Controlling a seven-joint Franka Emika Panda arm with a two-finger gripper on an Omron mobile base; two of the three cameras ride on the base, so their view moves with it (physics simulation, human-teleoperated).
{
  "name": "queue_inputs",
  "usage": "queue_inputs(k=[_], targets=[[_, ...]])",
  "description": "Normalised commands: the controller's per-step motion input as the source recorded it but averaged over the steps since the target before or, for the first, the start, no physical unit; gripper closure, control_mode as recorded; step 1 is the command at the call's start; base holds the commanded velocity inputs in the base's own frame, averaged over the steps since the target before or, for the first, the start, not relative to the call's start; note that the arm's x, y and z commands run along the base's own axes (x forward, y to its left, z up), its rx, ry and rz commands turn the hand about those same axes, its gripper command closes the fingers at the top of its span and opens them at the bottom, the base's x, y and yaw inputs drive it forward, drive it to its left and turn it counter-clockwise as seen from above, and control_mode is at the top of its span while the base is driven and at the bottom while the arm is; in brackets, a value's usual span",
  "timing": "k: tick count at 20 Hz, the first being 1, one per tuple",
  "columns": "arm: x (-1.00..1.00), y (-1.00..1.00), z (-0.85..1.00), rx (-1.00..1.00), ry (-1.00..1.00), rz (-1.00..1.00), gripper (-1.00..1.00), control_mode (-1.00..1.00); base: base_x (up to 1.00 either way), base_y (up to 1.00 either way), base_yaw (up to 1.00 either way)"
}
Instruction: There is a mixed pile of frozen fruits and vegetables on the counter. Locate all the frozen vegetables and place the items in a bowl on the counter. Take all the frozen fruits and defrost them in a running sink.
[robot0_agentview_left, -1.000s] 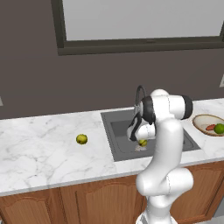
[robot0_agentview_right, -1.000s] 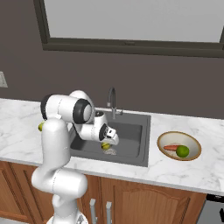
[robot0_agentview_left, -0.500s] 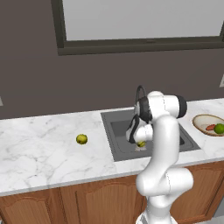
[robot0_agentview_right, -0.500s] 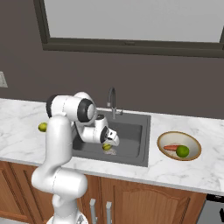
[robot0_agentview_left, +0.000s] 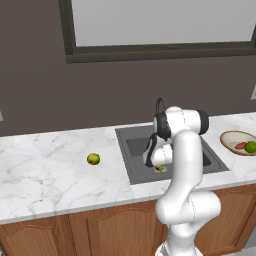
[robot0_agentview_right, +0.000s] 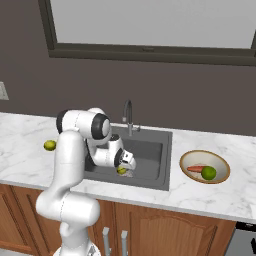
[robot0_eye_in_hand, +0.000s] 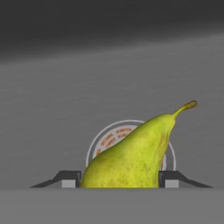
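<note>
My gripper (robot0_eye_in_hand: 119, 181) is shut on the small yellow-green pear (robot0_eye_in_hand: 131, 157), which fills the space between both fingertips (robot0_eye_in_hand: 70, 179), stem pointing up to the right. It hangs low inside the dark grey sink (robot0_agentview_left: 135, 150), just over the round metal drain (robot0_eye_in_hand: 109, 138). The base views show the pear (robot0_agentview_left: 160, 168) (robot0_agentview_right: 121, 170) at the gripper (robot0_agentview_left: 157, 166) (robot0_agentview_right: 125, 170) near the basin's front. The dull yellow-green ball (robot0_agentview_left: 93, 159) (robot0_agentview_right: 49, 145) lies alone on the counter left of the sink (robot0_agentview_right: 150, 150). On the right, the bowl (robot0_agentview_left: 227, 137) (robot0_agentview_right: 205, 153) holds the carrot (robot0_agentview_right: 196, 169) and the bright green ball (robot0_agentview_right: 208, 173).
A tall curved faucet (robot0_agentview_left: 160, 105) (robot0_agentview_right: 128, 112) stands at the back edge of the sink, close behind my arm. I see no water running. White marble counter (robot0_agentview_left: 45, 170) stretches to the left, with a dark wall and a window behind.
The hand with the pear has sunk slightly lower into the sink, and the arm's elbow has shifted a little. The ball and the bowl's contents have not moved.
</note>
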Motion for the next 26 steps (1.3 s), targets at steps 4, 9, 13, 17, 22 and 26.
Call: queue_inputs(k=[4,9,13,17,22,26], targets=[[0.07,0.0,-0.11,0.01,0.0,0.0,-1.0,-1.0,0.0,0.0,0.0],[0.08,0.0,-0.08,0.0,0.0,0.0,-1.0,-1.0,0.0,0.0,0.0],[0.0,0.01,0.01,0.0,0.0,0.0,-1.0,-1.0,0.0,0.0,0.0],[0.0,0.02,0.21,-0.09,0.0,0.0,-1.0,-1.0,0.0,0.0,0.0],[0.0,0.06,0.46,-0.05,0.06,0.0,-1.0,-1.0,0.0,0.0,0.0],[0.05,0.11,0.33,0.01,0.06,-0.01,-1.0,-1.0,0.0,0.0,0.0]])
